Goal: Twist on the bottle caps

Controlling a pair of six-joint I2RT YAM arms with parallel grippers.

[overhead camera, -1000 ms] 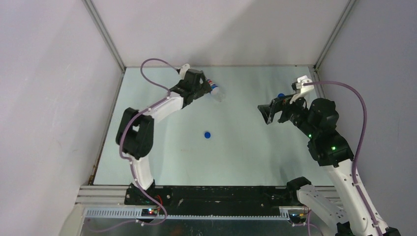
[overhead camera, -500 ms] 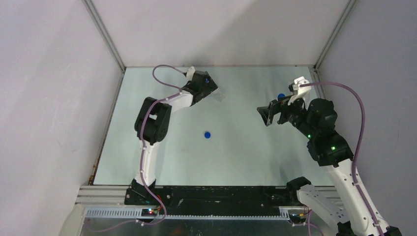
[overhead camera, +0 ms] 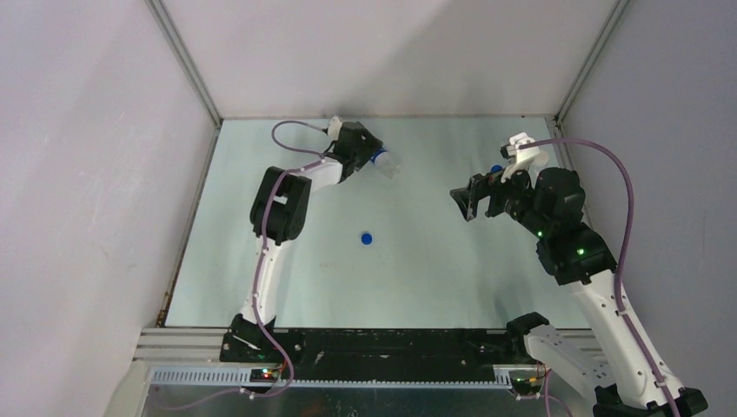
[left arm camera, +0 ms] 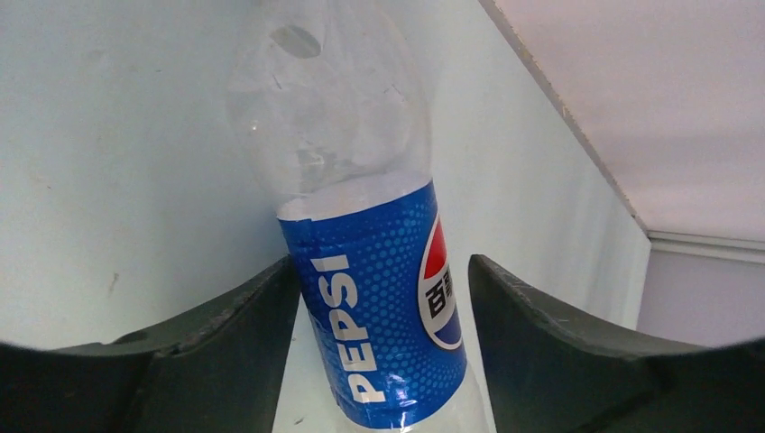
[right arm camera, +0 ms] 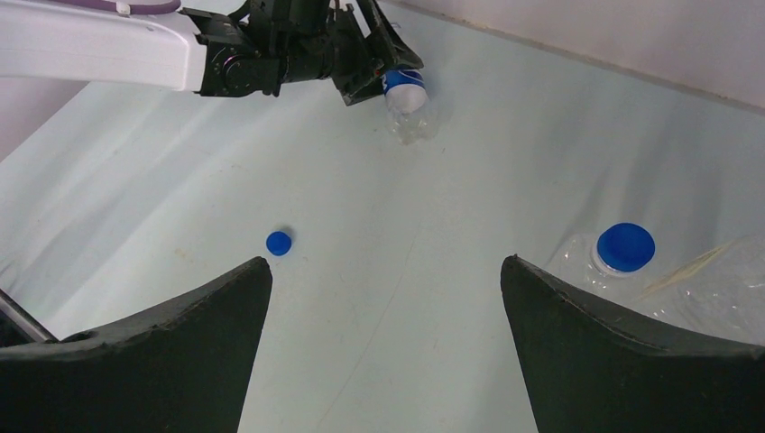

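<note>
On pale blue-green tabletop (overhead camera: 434,278) inside white-walled booth (overhead camera: 391,52): task early, by the look. Apparently one done: small blue round plastic cap (right arm camera: 625,246) sitting on plain clear plastic bottle (right arm camera: 577,271), far right. Left to do: clear Pepsi-labelled plastic bottle (left arm camera: 356,216) lying far middle, mouth seemingly bare; second small blue screw cap (overhead camera: 367,237) loose mid-table. L arm (overhead camera: 278,208) stretched to far edge, left gripper (left arm camera: 381,271) straddling Pepsi label, fingers v. close either side; clamped or not, can't tell. R arm (overhead camera: 574,252) raised, right gripper (right arm camera: 386,263) spread wide, holding nothing.
</note>
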